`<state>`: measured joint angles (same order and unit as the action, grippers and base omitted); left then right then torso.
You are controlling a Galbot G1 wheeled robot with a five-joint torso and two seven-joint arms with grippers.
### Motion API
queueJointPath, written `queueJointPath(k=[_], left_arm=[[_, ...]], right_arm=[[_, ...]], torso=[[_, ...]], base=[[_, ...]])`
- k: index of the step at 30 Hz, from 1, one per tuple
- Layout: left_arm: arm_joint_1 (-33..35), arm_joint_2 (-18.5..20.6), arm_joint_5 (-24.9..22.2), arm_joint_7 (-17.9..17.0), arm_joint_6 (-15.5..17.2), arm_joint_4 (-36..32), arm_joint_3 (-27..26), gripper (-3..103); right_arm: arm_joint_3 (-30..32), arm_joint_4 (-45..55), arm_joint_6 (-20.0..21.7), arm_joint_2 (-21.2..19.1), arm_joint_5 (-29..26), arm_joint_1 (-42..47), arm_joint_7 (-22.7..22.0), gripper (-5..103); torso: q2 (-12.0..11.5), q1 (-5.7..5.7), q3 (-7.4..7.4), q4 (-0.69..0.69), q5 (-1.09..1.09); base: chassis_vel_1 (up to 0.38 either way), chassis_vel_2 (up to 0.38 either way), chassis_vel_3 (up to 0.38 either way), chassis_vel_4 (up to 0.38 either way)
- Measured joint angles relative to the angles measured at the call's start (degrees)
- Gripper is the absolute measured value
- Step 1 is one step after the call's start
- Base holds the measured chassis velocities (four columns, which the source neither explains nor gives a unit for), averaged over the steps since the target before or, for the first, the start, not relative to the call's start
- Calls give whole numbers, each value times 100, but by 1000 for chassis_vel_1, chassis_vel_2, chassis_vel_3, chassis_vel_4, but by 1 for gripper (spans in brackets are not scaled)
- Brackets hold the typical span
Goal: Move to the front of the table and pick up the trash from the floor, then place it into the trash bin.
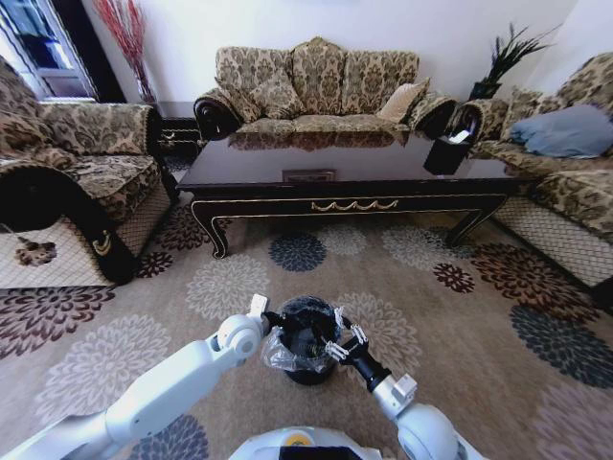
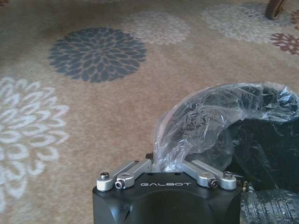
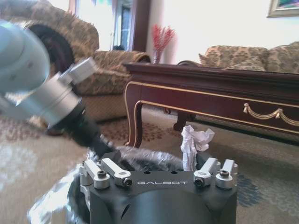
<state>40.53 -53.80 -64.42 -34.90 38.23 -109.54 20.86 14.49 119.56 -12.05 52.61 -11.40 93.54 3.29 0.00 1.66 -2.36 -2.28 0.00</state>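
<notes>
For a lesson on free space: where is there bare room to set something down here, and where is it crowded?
Free: the floral carpet between the long dark wooden table and the round black bag-lined bin; the tabletop left of the black box holder. Crowded: the bin's rim, with the left gripper and the right gripper on either side.

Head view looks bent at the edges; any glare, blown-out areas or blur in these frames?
Head view: fisheye curves the sofas, and the glossy table mirrors the couch. Left wrist view: the bag on the trash bin glints, and the carpet is evenly lit. Right wrist view: the window behind is blown out, and the left arm close up is soft.
</notes>
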Motion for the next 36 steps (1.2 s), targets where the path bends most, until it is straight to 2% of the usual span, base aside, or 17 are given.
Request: queueJointPath(k=[3, 4, 5, 8, 11, 14, 17, 21, 36], left_arm=[[-36, -86, 9, -69, 11, -29, 133, 3], [-37, -88, 11, -75, 15, -53, 168, 3], [-37, -88, 11, -75, 15, -53, 168, 3], [-28, -76, 27, -86, 19, -74, 175, 3], [-25, -50, 28, -86, 19, -75, 163, 3], [-24, -29, 29, -87, 24, -74, 144, 3], [-25, -38, 23, -90, 25, -75, 140, 3], [-22, -49, 46, -91, 22, -23, 112, 3], [468, 167, 488, 35, -242, 404, -780, 3]], right_arm=[[81, -247, -173, -24, 856, -61, 75, 98], [123, -321, -253, -34, 1189, -81, 133, 99], [123, -321, -253, -34, 1189, -81, 133, 99], [222, -417, -422, -44, 1683, -90, 318, 100], [244, -389, -409, -49, 1588, -63, 397, 100], [219, -256, -278, -58, 1037, -1, 576, 100], [190, -242, -246, -57, 798, 0, 601, 100], [196, -268, -257, -58, 715, -30, 579, 100], [686, -343, -372, 143, 102, 32, 383, 100]], torso=[[0, 0, 0, -2, 1], [0, 0, 0, 0, 1], [0, 0, 0, 0, 1], [0, 0, 0, 0, 1], [0, 0, 0, 1, 1], [0, 0, 0, 0, -1], [0, 0, 0, 0, 0], [0, 0, 0, -1, 0], [0, 1, 0, -1, -2]], base=[[0, 0, 0, 0], [0, 0, 0, 0], [0, 0, 0, 0], [0, 0, 0, 0], [0, 0, 0, 0], [0, 0, 0, 0], [0, 0, 0, 0], [0, 0, 0, 0], [0, 0, 0, 0]])
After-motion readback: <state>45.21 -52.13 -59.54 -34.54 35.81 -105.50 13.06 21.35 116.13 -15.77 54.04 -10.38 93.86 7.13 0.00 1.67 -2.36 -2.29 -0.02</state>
